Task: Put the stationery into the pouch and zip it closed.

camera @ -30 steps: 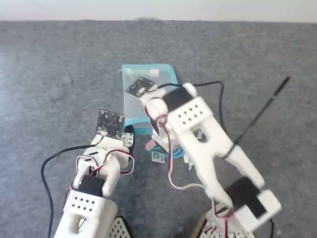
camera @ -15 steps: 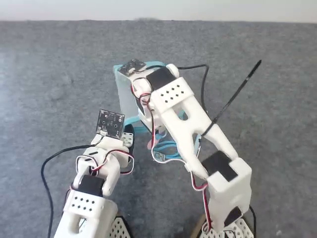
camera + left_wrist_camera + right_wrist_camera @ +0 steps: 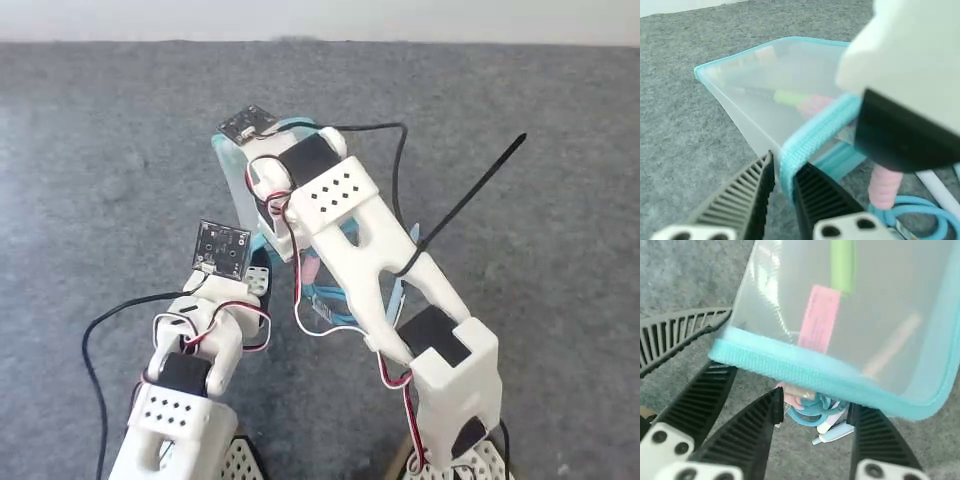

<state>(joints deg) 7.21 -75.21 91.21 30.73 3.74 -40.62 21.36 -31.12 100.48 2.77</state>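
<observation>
Between the jaws of the left claw (image 3: 782, 186), pressed together, sits the zip edge (image 3: 815, 132) of the pouch (image 3: 771, 95), which stretches away beyond. The right claw (image 3: 812, 427) hangs spread beside that edge, which runs jaw to jaw; a coiled blue cord and pens lie loose beyond.

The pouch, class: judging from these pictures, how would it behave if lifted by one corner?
Probably floppy: the pouch is thin, see-through film with only a woven blue edge. Likely light, since the left pincer pinching that edge seems to hold it up. The items inside could slide and shift its balance.
</observation>
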